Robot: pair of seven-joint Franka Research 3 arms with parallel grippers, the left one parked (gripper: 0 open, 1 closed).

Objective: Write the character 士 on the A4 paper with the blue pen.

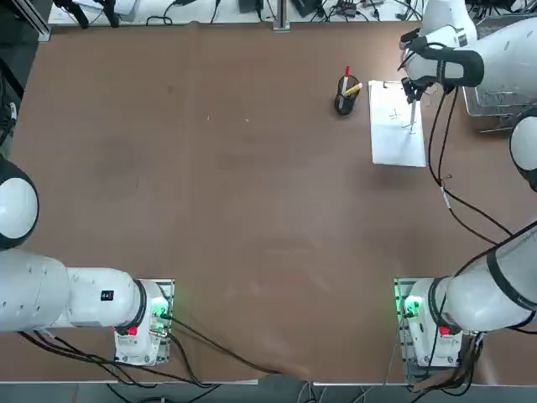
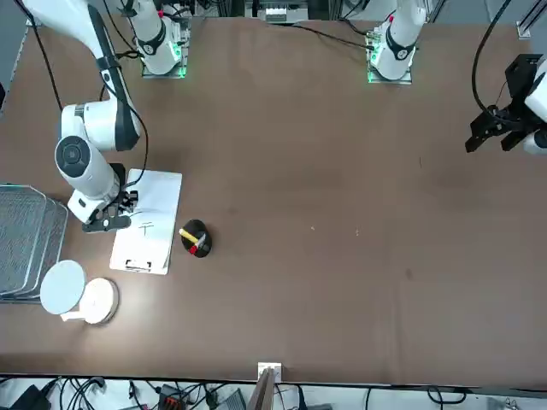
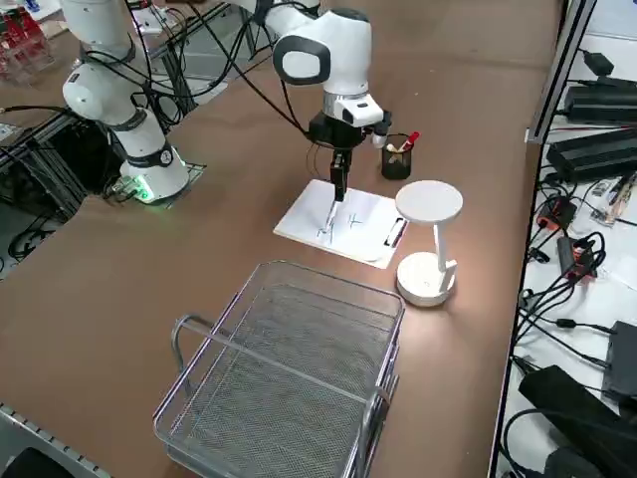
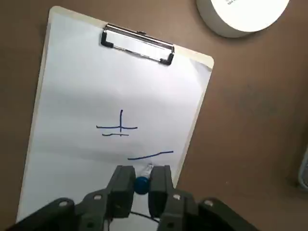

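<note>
The A4 paper (image 4: 96, 86) lies on a clipboard with a metal clip (image 4: 137, 44) on one short edge. It sits at the far right of the table (image 1: 396, 144) (image 2: 159, 192) (image 3: 360, 211). A small blue cross-shaped mark with two bars (image 4: 119, 128) is drawn mid-sheet, and a longer blue stroke (image 4: 150, 155) lies nearer me. My right gripper (image 4: 142, 173) (image 1: 411, 91) (image 3: 339, 171) hangs over the sheet, shut on the blue pen (image 4: 141, 185) (image 3: 331, 213). The pen points down at the paper beside the long stroke. Whether its tip touches the sheet I cannot tell.
A black pen cup (image 1: 345, 99) (image 2: 195, 238) (image 3: 397, 157) holding a red and a yellow pen stands beside the paper. A white round lamp (image 3: 429, 239) (image 2: 75, 290) and a wire basket (image 3: 289, 368) (image 2: 24, 239) sit by the table's right edge.
</note>
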